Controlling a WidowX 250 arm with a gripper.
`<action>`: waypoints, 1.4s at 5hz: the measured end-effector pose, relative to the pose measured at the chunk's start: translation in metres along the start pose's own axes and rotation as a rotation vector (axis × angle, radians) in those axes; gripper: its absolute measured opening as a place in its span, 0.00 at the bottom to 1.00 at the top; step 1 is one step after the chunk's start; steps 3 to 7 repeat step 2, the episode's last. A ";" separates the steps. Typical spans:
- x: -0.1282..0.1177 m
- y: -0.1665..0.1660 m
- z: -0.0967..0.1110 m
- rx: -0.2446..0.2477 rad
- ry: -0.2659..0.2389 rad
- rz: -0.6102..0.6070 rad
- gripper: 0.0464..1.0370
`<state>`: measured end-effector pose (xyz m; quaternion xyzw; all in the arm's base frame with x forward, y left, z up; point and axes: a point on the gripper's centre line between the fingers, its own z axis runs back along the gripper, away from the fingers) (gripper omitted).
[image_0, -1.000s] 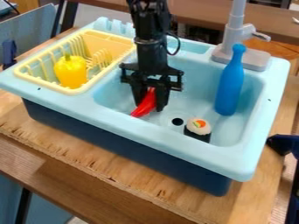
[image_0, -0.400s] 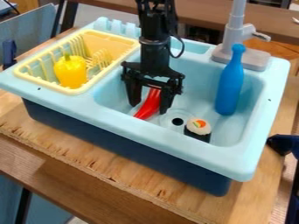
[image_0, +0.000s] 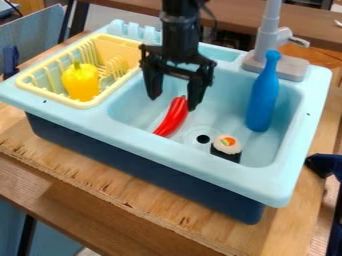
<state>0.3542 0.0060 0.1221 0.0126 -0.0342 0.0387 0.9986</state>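
My black gripper (image_0: 174, 103) hangs over the left part of the sink basin, its two fingers wide open and nothing between them. A red chili pepper (image_0: 174, 116) lies in the basin just below and in front of it, its stem end close by the right finger. To the right of the chili, past the dark drain hole, sits a sushi roll (image_0: 226, 148) with a white top and black side. A blue bottle (image_0: 262, 95) stands at the right side of the basin. The yellow bell pepper (image_0: 81, 81) rests in the yellow dish rack (image_0: 86, 104) on the left.
The light blue sink (image_0: 189, 159) stands on a wooden board (image_0: 133, 192). Behind the bottle rises a grey faucet (image_0: 268, 35) on a wide base at the back right rim. A dark blue object (image_0: 324, 165) is at the right edge.
The gripper has risen and its fingers have spread apart. The red chili, between the fingers before, now lies free on the basin floor.
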 end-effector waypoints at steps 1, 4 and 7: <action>-0.005 -0.001 0.035 -0.019 -0.071 -0.012 0.96; -0.012 0.014 0.053 -0.028 -0.088 0.043 0.96; -0.012 0.014 0.053 -0.028 -0.088 0.043 0.96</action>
